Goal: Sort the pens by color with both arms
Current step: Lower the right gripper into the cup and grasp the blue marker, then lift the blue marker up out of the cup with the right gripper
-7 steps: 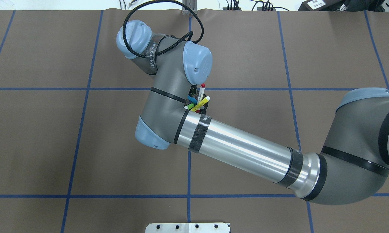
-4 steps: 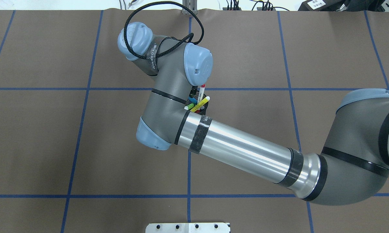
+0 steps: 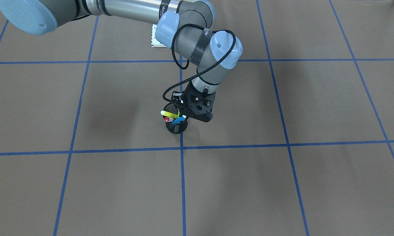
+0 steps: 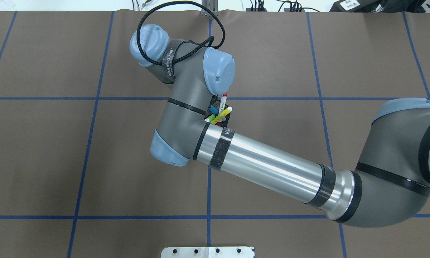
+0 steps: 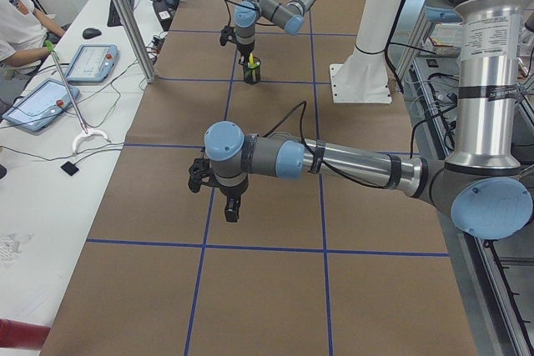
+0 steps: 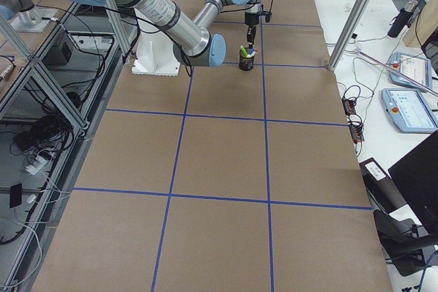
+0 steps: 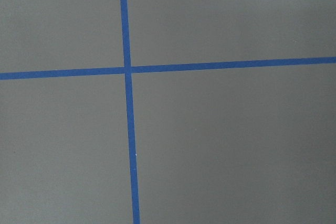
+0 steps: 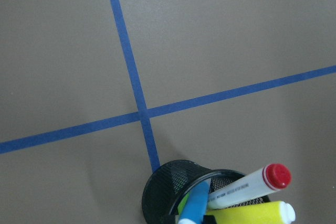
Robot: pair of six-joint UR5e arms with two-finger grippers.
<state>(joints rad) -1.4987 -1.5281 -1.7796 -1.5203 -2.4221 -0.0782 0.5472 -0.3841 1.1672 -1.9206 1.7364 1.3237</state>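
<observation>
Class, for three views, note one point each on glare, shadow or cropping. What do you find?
Overhead exterior: bright glare streaks on the silver tube of the right arm. Exterior front-facing: a soft, diffuse shadow on the table beside the mesh cup. Right wrist-mounted: sharp focus, but the mesh cup and pens are cut by the bottom edge.

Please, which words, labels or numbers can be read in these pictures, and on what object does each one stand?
"WAN...", white letters on the black strap around the right arm; the rest is blurred.
Black print on the white pen: too small to read.
White label on the dark box at the far edge: blurred.
</observation>
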